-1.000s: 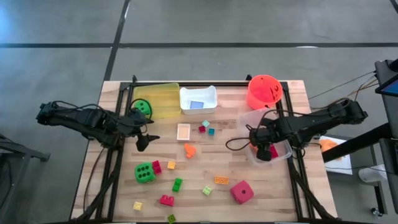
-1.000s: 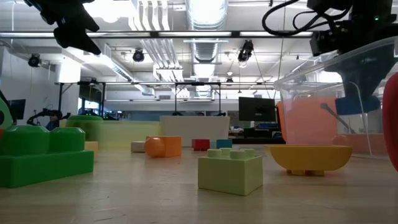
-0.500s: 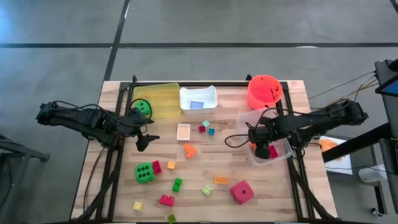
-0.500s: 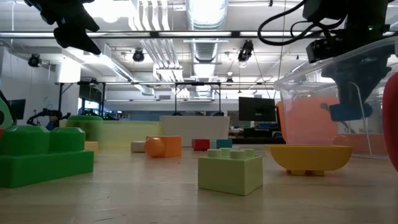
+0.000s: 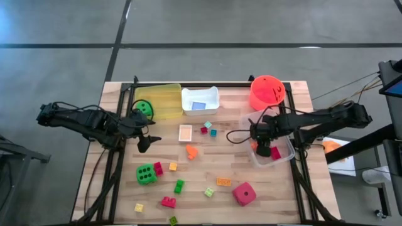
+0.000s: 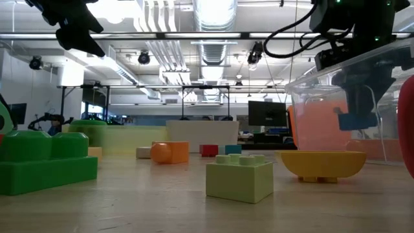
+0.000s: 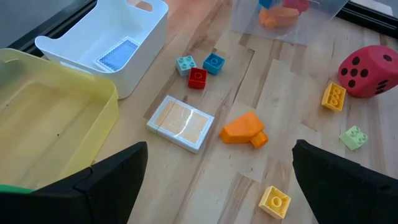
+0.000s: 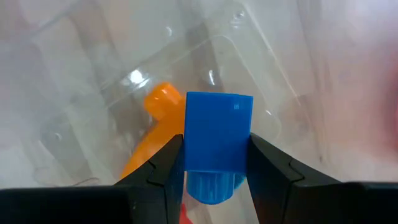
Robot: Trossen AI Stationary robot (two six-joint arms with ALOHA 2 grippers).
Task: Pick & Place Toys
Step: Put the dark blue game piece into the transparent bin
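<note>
Right gripper [image 8: 214, 163] first: we see its two fingers clamped on a blue brick [image 8: 218, 140], held over the clear tray [image 5: 284, 152] at the right of the high view, where an orange piece [image 8: 155, 130] already lies. Our left gripper [image 7: 214, 186] hangs with its fingers spread wide apart and nothing between them, above the left side of the desk [image 5: 220, 199], next to the yellow tray [image 5: 164, 100].

Going by size, the yellow tray sits upper left with a green die [image 5: 144, 107] in it, the white tray [image 5: 200, 93] beside it holds a blue card [image 5: 198, 105], and the orange-red bucket [image 5: 266, 92] stands upper right of the high view.

On the bare wood we find a second green die [image 5: 146, 174] at lower left and the pink-red die [image 5: 244, 193] at lower centre-right. An orange-faced card [image 5: 185, 132] lies near the middle, with an orange brick [image 5: 191, 151] just below it.

Small bricks are scattered around: a red one [image 5: 204, 130] and a teal one [image 5: 213, 132] near the card, a yellow one [image 5: 173, 166] and a red one [image 5: 158, 168] by the green die, a green one [image 5: 179, 186], a pale green one [image 5: 208, 192], an orange flat one [image 5: 223, 182], and a red one [image 5: 168, 201] near the lower edge.
</note>
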